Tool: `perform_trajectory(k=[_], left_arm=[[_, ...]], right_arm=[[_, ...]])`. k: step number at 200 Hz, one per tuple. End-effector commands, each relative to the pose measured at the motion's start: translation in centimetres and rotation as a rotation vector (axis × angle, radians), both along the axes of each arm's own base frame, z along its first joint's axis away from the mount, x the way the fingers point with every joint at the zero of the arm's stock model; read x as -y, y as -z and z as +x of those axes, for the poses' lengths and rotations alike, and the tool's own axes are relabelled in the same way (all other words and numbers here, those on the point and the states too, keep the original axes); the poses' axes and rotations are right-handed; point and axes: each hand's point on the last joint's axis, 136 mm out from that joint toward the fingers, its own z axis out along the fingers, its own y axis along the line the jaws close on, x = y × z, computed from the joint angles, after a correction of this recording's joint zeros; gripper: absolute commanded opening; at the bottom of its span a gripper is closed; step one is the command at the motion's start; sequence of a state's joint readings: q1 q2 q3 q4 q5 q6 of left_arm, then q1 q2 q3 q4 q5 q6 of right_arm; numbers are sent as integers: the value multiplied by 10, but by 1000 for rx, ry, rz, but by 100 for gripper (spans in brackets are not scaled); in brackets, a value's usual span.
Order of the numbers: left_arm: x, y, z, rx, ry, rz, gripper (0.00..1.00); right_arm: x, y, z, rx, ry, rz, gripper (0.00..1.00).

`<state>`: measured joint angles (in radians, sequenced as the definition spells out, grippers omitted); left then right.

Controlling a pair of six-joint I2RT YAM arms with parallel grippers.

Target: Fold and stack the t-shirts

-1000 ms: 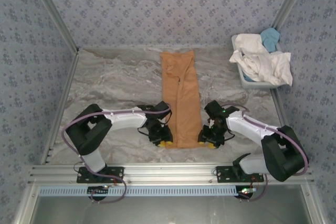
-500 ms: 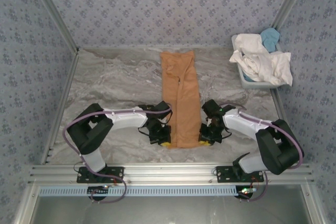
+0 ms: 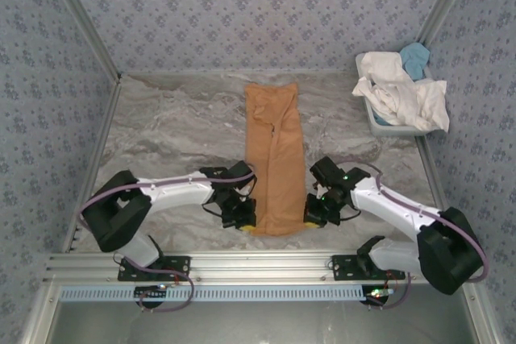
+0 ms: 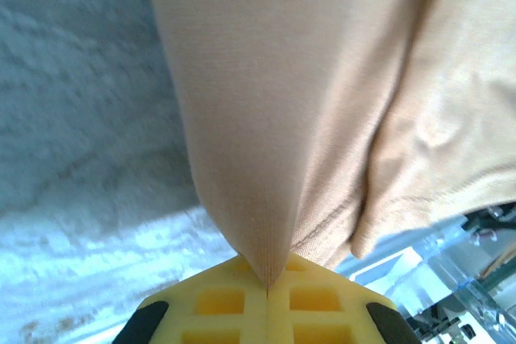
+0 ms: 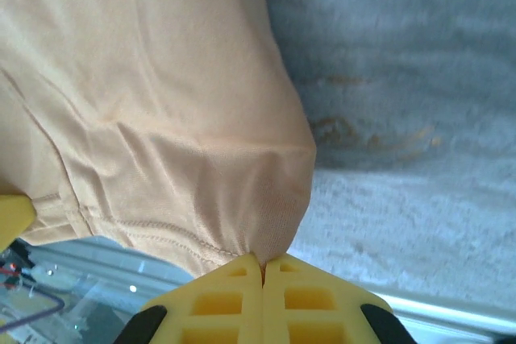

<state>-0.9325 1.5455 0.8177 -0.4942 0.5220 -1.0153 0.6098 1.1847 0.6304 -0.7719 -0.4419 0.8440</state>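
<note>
Pinching the near hem corners of the tan-orange t-shirt (image 3: 274,151), a long folded strip mid marble table (image 3: 169,126), left gripper (image 4: 268,283) and right gripper (image 5: 263,267) each clamp fully closed on cloth, with white shirts (image 3: 403,90) and a light blue shirt (image 3: 416,56) heaped in the tub (image 3: 379,125) at far right.

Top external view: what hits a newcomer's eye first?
The tan-orange t-shirt, folded into a long strip down the middle of the table. The left end effector and right end effector each pinch a near corner. Far right, a white tub heaped with crumpled shirts.
</note>
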Motion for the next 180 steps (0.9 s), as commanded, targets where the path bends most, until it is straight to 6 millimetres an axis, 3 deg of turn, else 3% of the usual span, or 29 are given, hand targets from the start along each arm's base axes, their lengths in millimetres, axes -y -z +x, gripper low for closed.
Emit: perform_trajectory(k=[1,35,87,139,180], left_arm=[[2,-17,-1,12,0,-34,0],[12,-31,31,59,-74,-61,0],[9,-56,100,108,-241,-90,0],[13,-69,177,134,-342,-134,0],[13,-64,248,166,-378,-139,0]], right_arm=[[-2,-8,-13,-65,45,30,0],[-13,-23,20,-8,92,44,0],[-6,-55,85,92,134,17,0],[-5,-83,180,198,174,50,0],[-5,-77,253,240,212,79,0]])
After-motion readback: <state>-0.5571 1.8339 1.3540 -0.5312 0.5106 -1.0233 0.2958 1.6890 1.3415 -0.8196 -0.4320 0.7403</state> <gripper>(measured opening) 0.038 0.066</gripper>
